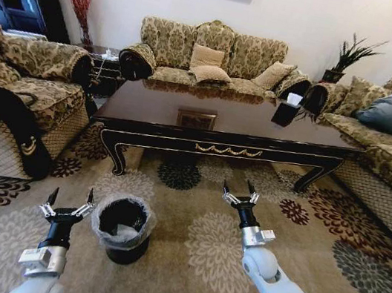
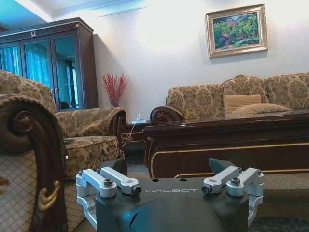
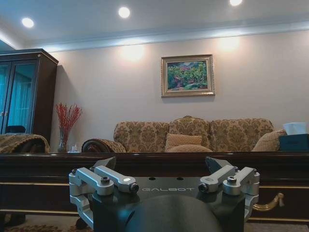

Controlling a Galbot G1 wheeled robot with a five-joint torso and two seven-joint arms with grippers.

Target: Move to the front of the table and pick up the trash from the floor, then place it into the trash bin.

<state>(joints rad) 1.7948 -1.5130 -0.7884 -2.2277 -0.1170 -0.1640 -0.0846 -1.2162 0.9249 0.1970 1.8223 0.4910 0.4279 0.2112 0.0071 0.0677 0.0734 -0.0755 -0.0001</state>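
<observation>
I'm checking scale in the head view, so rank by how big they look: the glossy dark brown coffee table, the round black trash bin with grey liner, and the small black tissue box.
1. Glossy dark brown coffee table
2. Round black trash bin, though nearness to the camera enlarges it
3. Small black tissue box

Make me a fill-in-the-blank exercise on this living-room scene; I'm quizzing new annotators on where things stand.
1. The trash bin stands on the carpet between the robot's two ____.
2. The left tool and the right tool both have their fingers ____.
3. The table carries a gold scroll ornament on its ____ edge.
4. The bin's rim is covered by a translucent plastic ____.

Missing words: arms; open; front; liner
</observation>
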